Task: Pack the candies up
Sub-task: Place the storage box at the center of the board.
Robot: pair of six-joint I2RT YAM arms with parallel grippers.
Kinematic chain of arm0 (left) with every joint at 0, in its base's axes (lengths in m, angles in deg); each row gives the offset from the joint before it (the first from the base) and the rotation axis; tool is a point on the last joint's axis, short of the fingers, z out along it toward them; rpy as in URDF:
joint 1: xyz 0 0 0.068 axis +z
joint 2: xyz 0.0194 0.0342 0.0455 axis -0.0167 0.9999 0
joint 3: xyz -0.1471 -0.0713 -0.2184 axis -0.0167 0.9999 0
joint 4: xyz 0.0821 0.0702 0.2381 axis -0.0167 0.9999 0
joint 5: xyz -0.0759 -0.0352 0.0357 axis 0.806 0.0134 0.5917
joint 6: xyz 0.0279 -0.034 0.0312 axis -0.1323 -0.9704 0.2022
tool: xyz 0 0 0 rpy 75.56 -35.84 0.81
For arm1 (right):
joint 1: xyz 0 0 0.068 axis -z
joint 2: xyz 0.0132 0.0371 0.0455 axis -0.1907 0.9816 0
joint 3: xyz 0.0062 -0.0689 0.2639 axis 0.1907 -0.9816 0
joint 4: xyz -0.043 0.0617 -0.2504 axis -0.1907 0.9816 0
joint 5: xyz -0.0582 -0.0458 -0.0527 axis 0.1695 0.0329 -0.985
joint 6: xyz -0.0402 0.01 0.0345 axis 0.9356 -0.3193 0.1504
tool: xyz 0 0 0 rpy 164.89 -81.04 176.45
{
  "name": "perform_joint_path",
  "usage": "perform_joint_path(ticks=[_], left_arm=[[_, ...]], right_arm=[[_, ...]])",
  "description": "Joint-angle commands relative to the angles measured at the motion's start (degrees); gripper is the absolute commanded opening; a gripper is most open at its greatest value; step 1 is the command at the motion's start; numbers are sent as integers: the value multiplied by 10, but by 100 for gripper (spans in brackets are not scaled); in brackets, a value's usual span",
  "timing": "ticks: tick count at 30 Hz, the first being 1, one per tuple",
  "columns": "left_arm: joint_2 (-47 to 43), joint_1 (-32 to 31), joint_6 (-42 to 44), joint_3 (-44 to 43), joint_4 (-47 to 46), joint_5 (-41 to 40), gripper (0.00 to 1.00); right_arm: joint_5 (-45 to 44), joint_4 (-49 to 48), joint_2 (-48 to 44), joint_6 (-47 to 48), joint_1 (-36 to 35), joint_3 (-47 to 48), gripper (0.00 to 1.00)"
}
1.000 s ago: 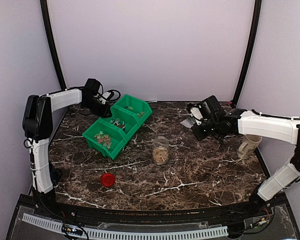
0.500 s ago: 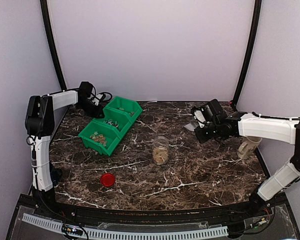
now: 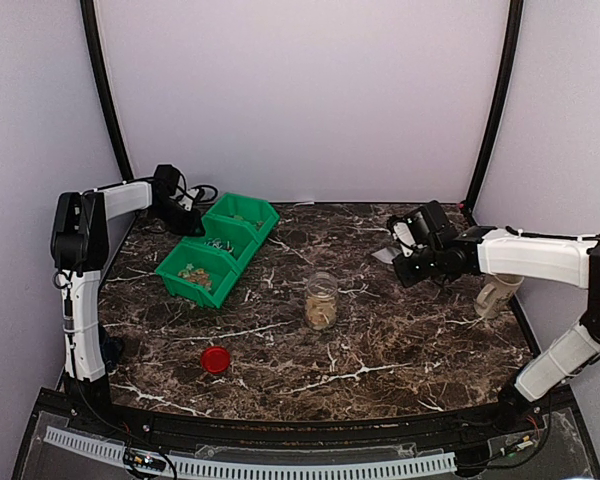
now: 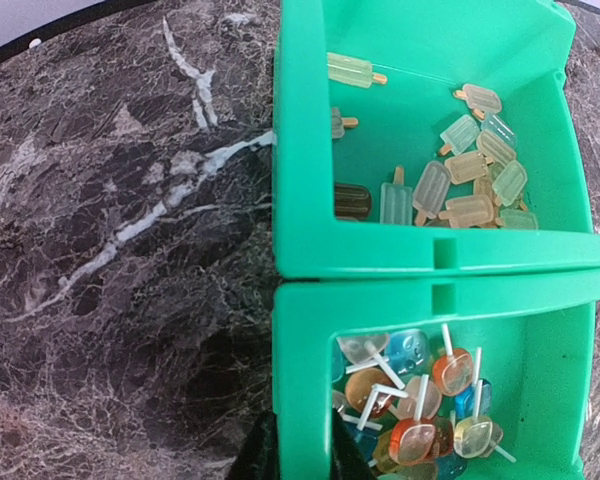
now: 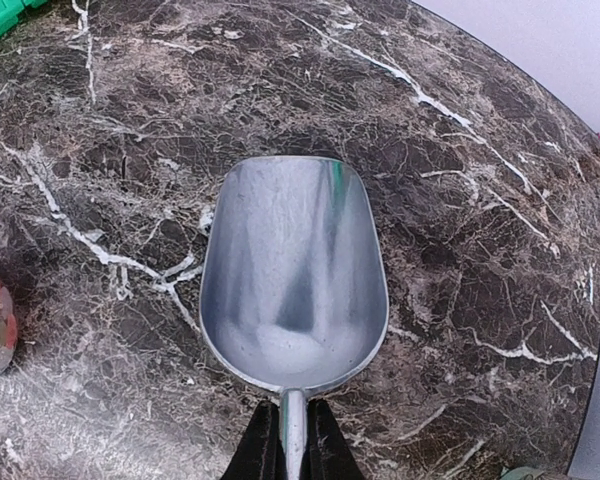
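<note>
The right gripper (image 5: 292,440) clenched the scoop (image 5: 295,270) handle; the left gripper (image 4: 302,452) pinched the bins (image 4: 300,150) by a wall. The candies (image 4: 410,400), glossy orange, gold and blue on white sticks, lay in the bins, more in the jar (image 3: 321,300)

Veined marble table (image 3: 400,340): green bins (image 3: 216,249), jar (image 3: 321,300), red lid (image 3: 216,359), perhaps a cup (image 3: 498,291)

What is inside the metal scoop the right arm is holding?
Nothing: the scoop shows only its bare, shiny metal bowl, with no load in it. The right tool grips the handle and covers most of it, so that part cannot be seen.
</note>
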Motion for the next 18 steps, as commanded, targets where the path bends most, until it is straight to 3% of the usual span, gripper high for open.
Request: perform_joint_path(ticks=[1, 18], left_arm=[[-8, 6, -13, -27, 3, 0, 20], [-42, 9, -89, -64, 31, 24, 69]], right_arm=[[16, -36, -6, -11, 18, -1, 0], [49, -115, 115, -28, 88, 60, 0]])
